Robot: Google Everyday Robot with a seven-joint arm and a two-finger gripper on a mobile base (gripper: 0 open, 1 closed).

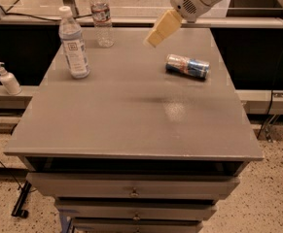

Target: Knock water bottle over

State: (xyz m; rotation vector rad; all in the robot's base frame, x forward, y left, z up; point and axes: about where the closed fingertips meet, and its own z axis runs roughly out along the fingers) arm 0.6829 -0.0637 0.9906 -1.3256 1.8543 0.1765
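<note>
One high view, angled down at the table point(107, 115) from its front.
Fairly near, it faces the far edge; the gripper point(156, 34) hangs upper right over the table's back.

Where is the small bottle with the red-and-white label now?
The small clear ribbed water bottle stands upright at the grey table's far edge, behind the taller bluish bottle; the tan gripper hangs right of it in view.

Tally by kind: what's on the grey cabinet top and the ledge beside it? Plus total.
Plastic bottles: 2 (small clear ribbed water bottle with white cap; taller bluish bottle with large white label)
Cans: 1 (blue and silver can, on its side)
Dispensers: 1 (white pump dispenser, side ledge)
Total: 4
Gripper hovers above the back of the tabletop.
</note>
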